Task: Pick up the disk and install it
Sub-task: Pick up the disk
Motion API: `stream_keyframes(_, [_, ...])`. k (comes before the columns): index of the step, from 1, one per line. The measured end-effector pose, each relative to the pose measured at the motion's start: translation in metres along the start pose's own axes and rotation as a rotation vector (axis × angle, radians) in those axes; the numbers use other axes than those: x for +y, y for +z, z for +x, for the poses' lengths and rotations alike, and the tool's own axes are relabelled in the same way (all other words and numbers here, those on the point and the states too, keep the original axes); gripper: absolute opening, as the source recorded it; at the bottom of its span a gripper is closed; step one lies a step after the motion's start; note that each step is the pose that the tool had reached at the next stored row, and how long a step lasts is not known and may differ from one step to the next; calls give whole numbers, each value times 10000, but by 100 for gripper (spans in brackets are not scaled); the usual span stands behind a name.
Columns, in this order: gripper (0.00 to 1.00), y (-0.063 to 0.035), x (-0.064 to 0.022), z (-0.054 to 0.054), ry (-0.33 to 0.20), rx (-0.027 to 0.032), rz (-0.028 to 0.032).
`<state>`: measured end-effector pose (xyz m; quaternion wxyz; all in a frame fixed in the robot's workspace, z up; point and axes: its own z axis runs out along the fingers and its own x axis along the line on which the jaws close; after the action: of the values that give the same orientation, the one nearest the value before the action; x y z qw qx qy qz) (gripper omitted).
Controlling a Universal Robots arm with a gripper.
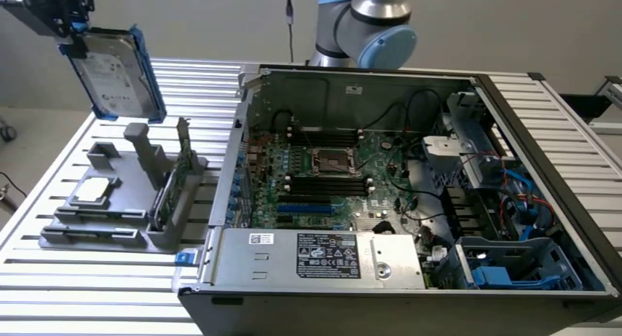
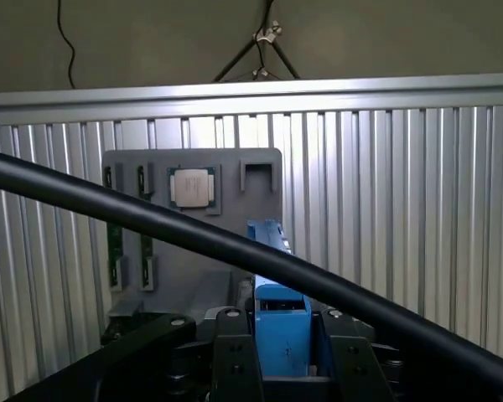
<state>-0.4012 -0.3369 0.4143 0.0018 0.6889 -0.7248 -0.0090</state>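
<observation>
Gripper (image 1: 70,28) pinches disk (image 1: 112,77) by its top end, up in the air over grey holder (image 1: 127,212), at exterior view's left, well apart from PC case (image 1: 573,205). Disk: silver-grey metal, white printed label, bright blue carrier (image 2: 281,331) round edges, hangs slightly tilted. Wrist view: carrier clamped btw fingers (image 2: 235,364).

The hand (image 2: 283,356) is matt black and blocky, with two squared dark fingers (image 2: 235,368) side by side, their plates pinned by small silver screws (image 2: 231,315). A thick, smooth black cable (image 2: 235,244) runs slantwise close in front of the hand. Well away from the hand, the arm (image 1: 374,19) is a stout silver-grey tube, its round joint closed by a pale blue cap (image 1: 389,48).
</observation>
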Motion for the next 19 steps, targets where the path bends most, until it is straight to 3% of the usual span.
stream_keyframes(12, [33,-460,-543,-5,1,-19,-60])
stream_keyframes(19, [33,-591,-857,-13,-3,-42,-77])
